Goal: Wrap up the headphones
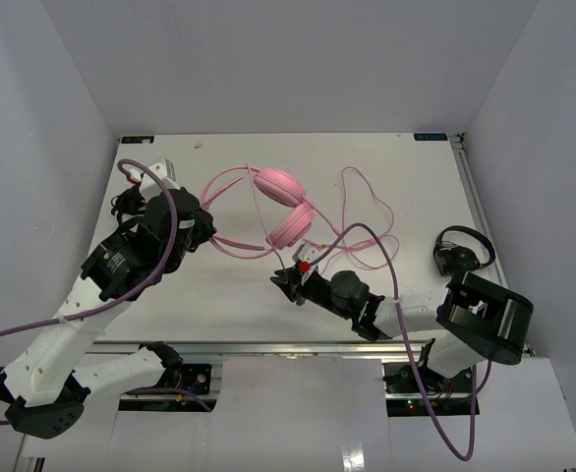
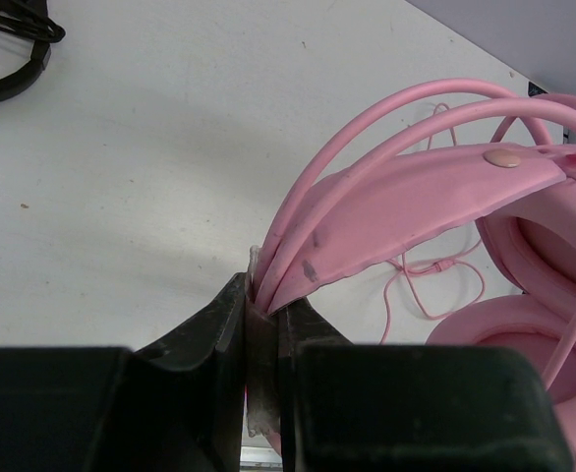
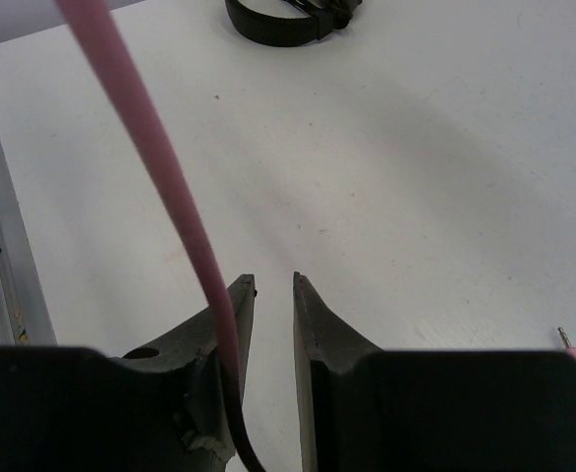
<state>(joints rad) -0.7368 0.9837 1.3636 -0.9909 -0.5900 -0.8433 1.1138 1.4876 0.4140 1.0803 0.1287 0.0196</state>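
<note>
white tabletop, pink headset held by its band, cable not yet fully wound

grey walls box in a matte white table [image 1: 219, 295], and the headphones [image 1: 283, 202] are held up above its middle, a little toward the far edge. i read this as the opening of the wrap. the headset is anchored and the cable [image 1: 391, 218] sprawls in loose loops over the table to the right of the ear cups [image 1: 290, 228].

the left gripper [image 2: 263, 305] is clamped on the headband [image 2: 416, 197], with the thin pink bands pinched flat between its black fingers. the right gripper [image 3: 273, 285] sits just in front of the nearer cup with its jaws a narrow slit apart. the cable is draped across one finger. from the wrist view it does not look pinched between them, though the lowest part is in shadow.

my next move would be to get that strand properly between the right jaws, then carry it round the band or cups while the left holds steady.

the band is smooth, flexible plastic with a soft liner, and the cups are round and padded. the cable is thin, rubbery and springy, so it is likely to uncoil. a black headset [image 1: 460, 251] lies at the right edge, near the right arm.
</note>
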